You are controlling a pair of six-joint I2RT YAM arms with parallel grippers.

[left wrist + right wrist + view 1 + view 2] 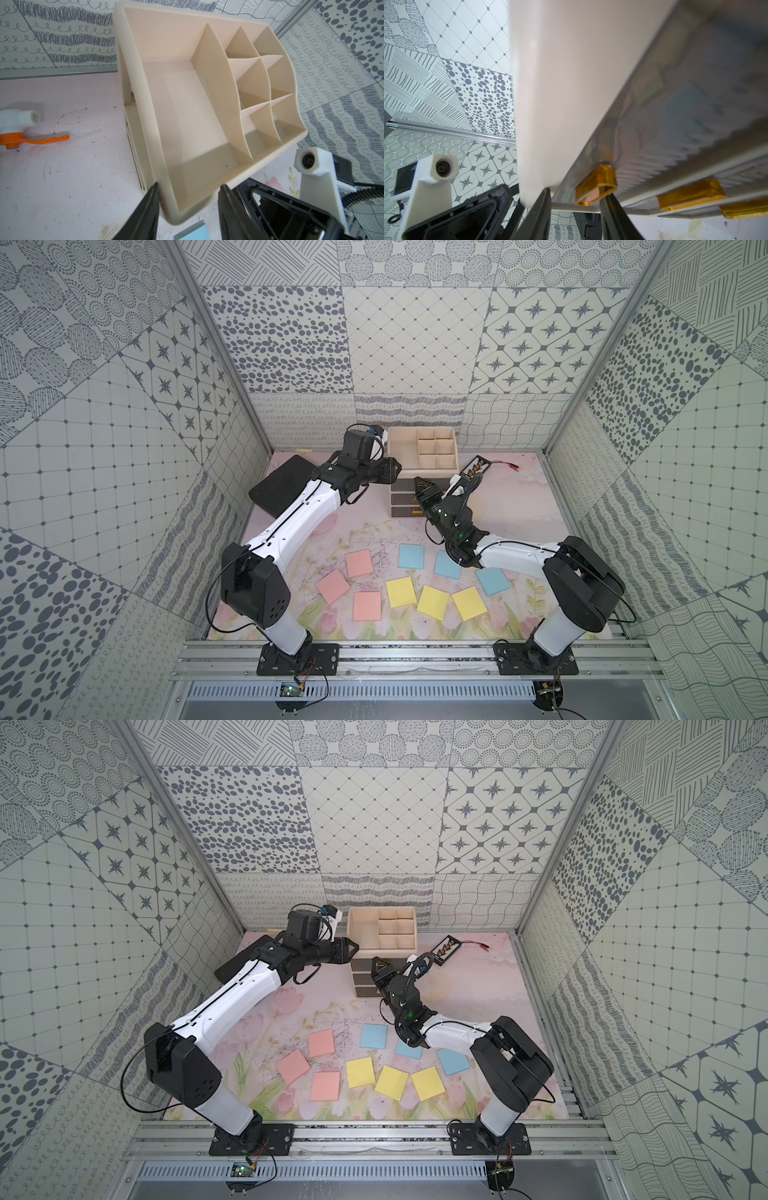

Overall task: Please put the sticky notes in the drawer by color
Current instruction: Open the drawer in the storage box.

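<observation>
1. 9 sticky notes point(400, 592) lie flat on the worktop point(519, 506), well behind both grippers, toward the arm bases. There are 3 pink notes point(359, 563), 3 yellow and 3 blue notes point(411, 556), each colour in its own loose cluster, and none is in a drawer.
2. Both top views show all 9, though the right arm point(449, 1031) covers part of the middle blue one. The left wrist view catches only 1 blue corner, and the right wrist view shows none.
3. The drawer unit point(422, 448) is cream, with a divided tray on top and 3 drawers stacked below. It stands directly ahead of both grippers.
4. The right gripper point(577, 191) is at the unit's front, its jaws narrowly apart astride the top drawer's amber handle point(596, 182). 1 finger is at the handle and a gap shows on the other side. Only the right wrist view shows this, because in the top views the gripper's body hides it.
5. The left gripper point(189, 185) has its jaws about half apart astride the tray's near corner. I cannot tell whether they press on it.
6. Only the left wrist view shows a white valve point(18, 122) with an orange lever, lying beyond the left gripper beside the unit.
7. Only the top views show a black pad point(282, 485) under the left arm and a black battery holder point(476, 467) with red leads, just past the right gripper.
</observation>
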